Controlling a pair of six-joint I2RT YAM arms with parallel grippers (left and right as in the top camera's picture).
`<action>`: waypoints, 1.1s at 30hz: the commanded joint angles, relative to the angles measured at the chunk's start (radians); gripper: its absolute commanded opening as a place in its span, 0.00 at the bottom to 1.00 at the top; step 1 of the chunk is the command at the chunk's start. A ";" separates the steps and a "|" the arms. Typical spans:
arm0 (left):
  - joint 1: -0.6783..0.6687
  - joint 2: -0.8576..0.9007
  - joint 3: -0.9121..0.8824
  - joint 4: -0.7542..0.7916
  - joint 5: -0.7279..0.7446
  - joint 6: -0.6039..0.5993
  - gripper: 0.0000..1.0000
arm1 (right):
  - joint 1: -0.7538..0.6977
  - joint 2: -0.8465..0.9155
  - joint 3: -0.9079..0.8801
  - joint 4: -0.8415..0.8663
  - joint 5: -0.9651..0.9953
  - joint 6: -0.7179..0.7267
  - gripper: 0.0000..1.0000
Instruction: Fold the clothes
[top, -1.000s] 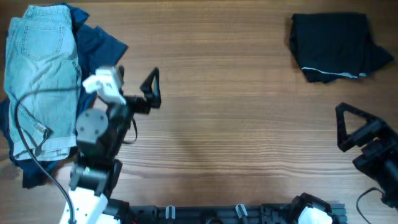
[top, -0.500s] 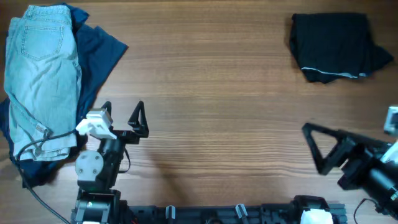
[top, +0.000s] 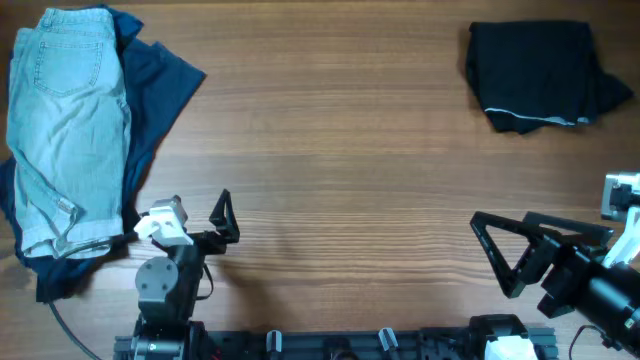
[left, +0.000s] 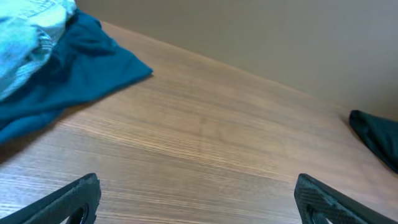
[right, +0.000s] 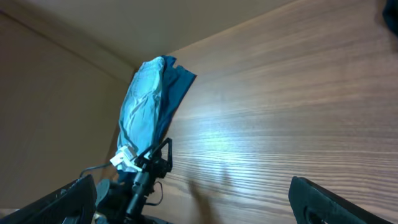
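Note:
Light blue denim shorts (top: 65, 130) lie on a dark blue shirt (top: 155, 95) at the far left of the table; both also show in the left wrist view (left: 37, 37) and the right wrist view (right: 146, 99). A folded black garment (top: 540, 75) lies at the far right back; its edge shows in the left wrist view (left: 376, 134). My left gripper (top: 200, 215) is open and empty near the front edge, right of the shorts. My right gripper (top: 530, 255) is open and empty at the front right.
The wooden table (top: 340, 150) stretches between the two piles. A black rail (top: 340, 345) runs along the front edge. A cable (top: 70, 320) trails from the left gripper's wrist.
Both arms have drawn back toward the front edge. The left gripper has moved away from the shorts; the right gripper has swung left. The clothes have not moved.

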 joint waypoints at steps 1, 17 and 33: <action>0.005 -0.083 -0.004 -0.008 -0.029 0.060 1.00 | 0.006 -0.006 -0.003 0.006 0.026 0.040 1.00; -0.018 -0.142 -0.004 -0.005 -0.025 0.056 1.00 | 0.006 -0.008 -0.002 0.008 0.119 0.783 1.00; -0.018 -0.142 -0.004 -0.005 -0.025 0.056 1.00 | 0.006 0.010 -0.253 0.425 0.512 -0.507 1.00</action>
